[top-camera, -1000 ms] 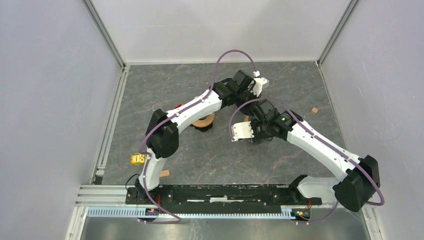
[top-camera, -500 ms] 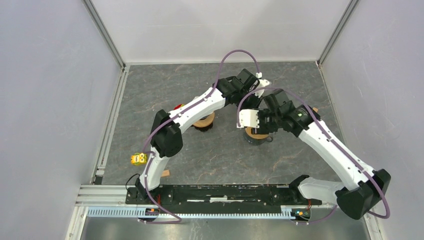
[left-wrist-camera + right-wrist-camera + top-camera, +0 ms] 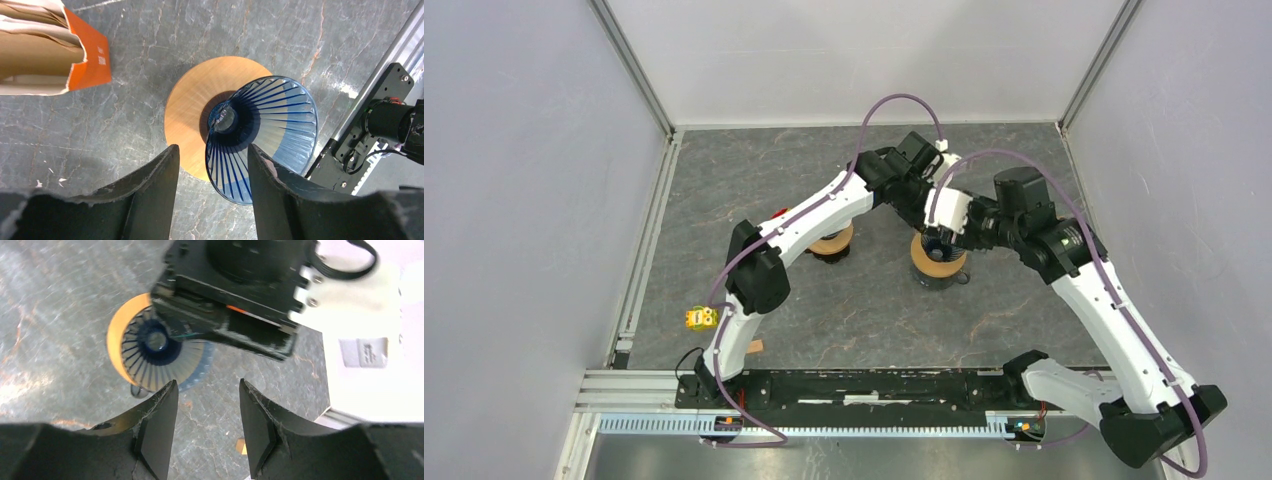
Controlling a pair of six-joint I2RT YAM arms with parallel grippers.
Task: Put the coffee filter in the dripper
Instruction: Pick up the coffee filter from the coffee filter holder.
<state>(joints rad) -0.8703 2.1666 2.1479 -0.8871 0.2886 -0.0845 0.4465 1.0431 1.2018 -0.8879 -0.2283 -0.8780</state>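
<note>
Dripper (image 3: 270, 115) stands beneath parted jaws of the left gripper (image 3: 212, 148)

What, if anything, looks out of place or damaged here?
Only the orange filter box: its end looks torn open, with brown paper showing. The blue dripper sits whole on its wooden base, with no filter inside.

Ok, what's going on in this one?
Both arms hang over the blue ribbed dripper, which stands on a round wooden base. The left tool and the right tool are both open and empty, and neither touches the dripper. No filter shows inside the dripper. An orange box holding brown paper, likely the filters, lies beside it in the left wrist view. The filter is not yet placed.
</note>
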